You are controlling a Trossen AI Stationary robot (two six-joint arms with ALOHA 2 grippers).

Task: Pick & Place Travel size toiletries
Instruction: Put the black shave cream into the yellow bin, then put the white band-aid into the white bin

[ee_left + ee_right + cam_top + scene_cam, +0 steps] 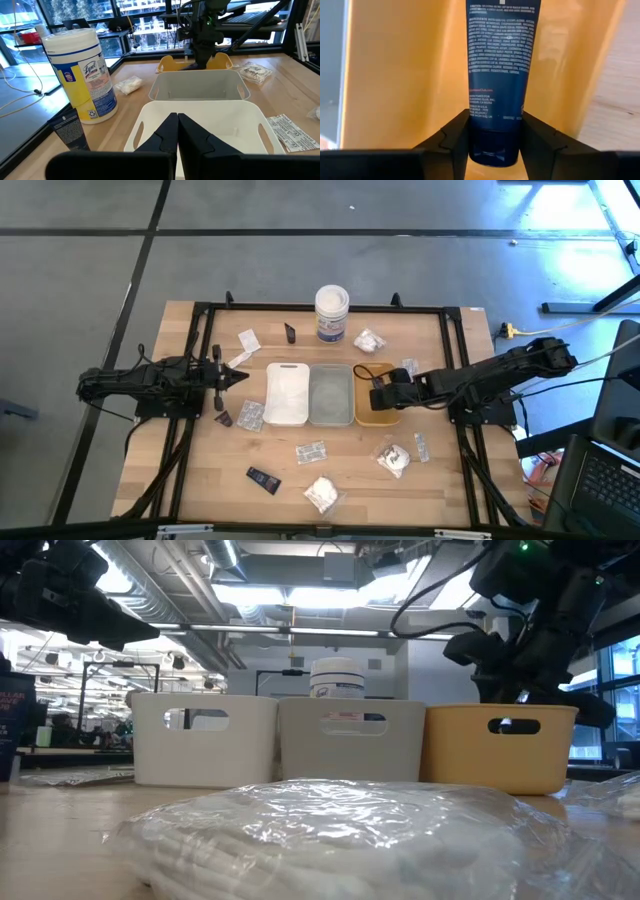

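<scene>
My right gripper [376, 393] is over the orange tray [370, 419], opening around a dark blue tube [497, 70] with white print. It also shows above the orange tray in the low view [520, 680]. My left gripper [236, 377] is shut and empty, left of the white tray [286, 393]; its fingers meet in the left wrist view [177, 134]. Sachets [311, 451], white wrapped bundles [322, 494] and black tubes [264, 479] lie flat on the table around the trays. One wrapped bundle [340, 830] fills the foreground of the low view. My right gripper has the tube between its two fingers near the tube's rounded dark end [495, 150], one finger [457, 132] on each side. The tube runs forward from the fingers, along them, over the inside of the orange tray. I cannot tell whether its far end touches the tray.
The white, grey [330, 395] and orange trays stand side by side at the table's middle. A tall white tub with a blue label [332, 313] stands behind them. A black frame [200, 330] runs along the table's edges. Bare wood lies at the near left.
</scene>
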